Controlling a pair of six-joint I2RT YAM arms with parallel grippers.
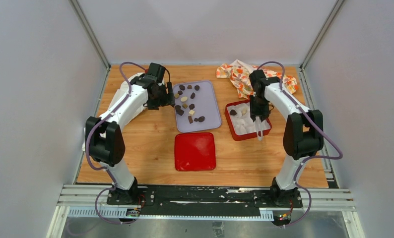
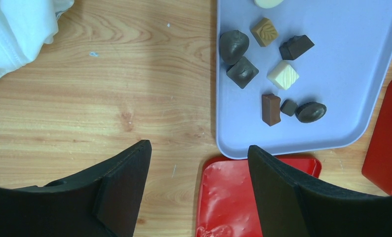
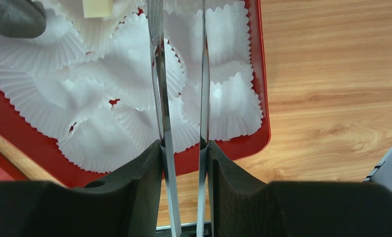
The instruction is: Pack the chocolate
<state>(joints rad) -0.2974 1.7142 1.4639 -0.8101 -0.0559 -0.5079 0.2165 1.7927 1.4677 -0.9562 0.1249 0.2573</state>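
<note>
Several chocolate pieces (image 1: 189, 101), dark, tan and cream, lie on a lavender tray (image 1: 212, 106). In the left wrist view they are spread over the tray. My left gripper (image 1: 161, 99) is open and empty beside the tray's left edge, above bare wood (image 2: 199, 146). My right gripper (image 1: 257, 115) is shut on metal tongs (image 3: 159, 74) and holds them over the red box (image 1: 233, 133) of white paper cups (image 3: 100, 113). One dark piece (image 3: 14, 17) and one cream piece (image 3: 96, 7) sit in cups. The tong tips are out of view.
A red lid (image 1: 195, 151) lies flat in front of the tray and shows in the left wrist view (image 2: 228, 197). An orange-patterned cloth (image 1: 239, 74) lies at the back right. A white cloth (image 1: 119, 94) lies under the left arm. Enclosure walls stand on three sides.
</note>
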